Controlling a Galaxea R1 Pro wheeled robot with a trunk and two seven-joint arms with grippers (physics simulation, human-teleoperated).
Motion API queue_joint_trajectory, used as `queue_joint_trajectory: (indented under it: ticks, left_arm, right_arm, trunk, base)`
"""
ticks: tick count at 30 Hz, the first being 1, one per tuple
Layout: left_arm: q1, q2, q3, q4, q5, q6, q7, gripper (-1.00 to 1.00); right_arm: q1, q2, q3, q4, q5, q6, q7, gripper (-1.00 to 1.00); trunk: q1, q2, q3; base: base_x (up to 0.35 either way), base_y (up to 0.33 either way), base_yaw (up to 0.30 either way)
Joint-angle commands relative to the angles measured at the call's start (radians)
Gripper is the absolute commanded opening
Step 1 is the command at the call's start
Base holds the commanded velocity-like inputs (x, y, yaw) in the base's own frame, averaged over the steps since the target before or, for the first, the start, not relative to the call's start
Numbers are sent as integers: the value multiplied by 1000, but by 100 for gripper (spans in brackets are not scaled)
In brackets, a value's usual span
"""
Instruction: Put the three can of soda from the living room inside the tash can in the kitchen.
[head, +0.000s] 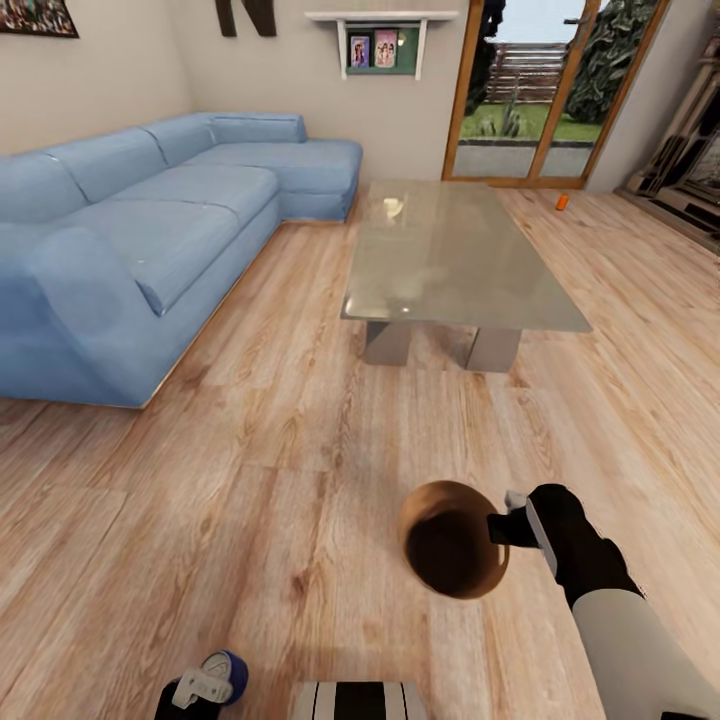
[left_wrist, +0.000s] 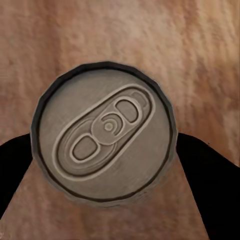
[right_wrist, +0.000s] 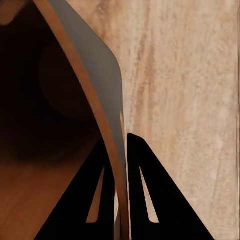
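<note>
My right gripper (head: 500, 528) is shut on the rim of the trash can (head: 450, 540), a copper-brown bucket held tilted just above the wood floor. In the right wrist view the fingers (right_wrist: 150, 200) stand on either side of the bin's wall (right_wrist: 95, 75). At the head view's lower left, my left gripper (head: 205, 688) is shut on the dark blue soda can (head: 228, 672). Its pale top (left_wrist: 105, 132) faces the left wrist camera, with a black finger on each side. One orange can (head: 562, 201) stands on the floor by the glass doors. The second orange can is out of view.
A light-blue sectional sofa (head: 150, 230) runs along the left. The glass coffee table (head: 450, 250) stands ahead, with a small pale object (head: 393, 207) on it. Wood-framed glass doors (head: 540, 90) are behind it, and furniture (head: 690, 170) lines the right wall.
</note>
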Motion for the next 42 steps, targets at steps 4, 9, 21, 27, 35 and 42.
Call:
queue_joint_trajectory:
  ticks: [4, 9, 21, 27, 35, 42]
  left_arm:
    - [-1, 0, -1, 1, -1, 0, 0, -100]
    - [-1, 0, -1, 1, -1, -1, 0, -100]
    - [-1, 0, -3, 1, -1, -1, -1, -100]
    - [-18, -12, -20, -17, 0, 4, -13, -100]
    - [-20, -12, -20, -33, 0, 4, -13, -100]
    - [-20, -12, -20, -33, 0, 4, -13, -100]
  right_arm:
    - [1, 22, -4, 12, 14, 0, 4, -100]
    - [1, 22, -3, 12, 14, 0, 4, -100]
    - [1, 23, -2, 13, 14, 0, 4, -100]
    - [-10, 34, 17, 30, 63, -12, 7, -100]
    - [-10, 34, 65, 32, 141, -12, 15, -100]
    - [-10, 34, 65, 32, 197, -12, 15, -100]
  trunk:
    - [-1, 1, 15]
    - [-3, 2, 35]
    - [-9, 5, 81]
    - [-10, 6, 92]
    - [-10, 6, 92]
    - [-10, 6, 92]
  base:
    - [0, 0, 0]
    - [0, 0, 0]
    - [0, 0, 0]
    - [0, 0, 0]
    - [0, 0, 0]
    - [0, 0, 0]
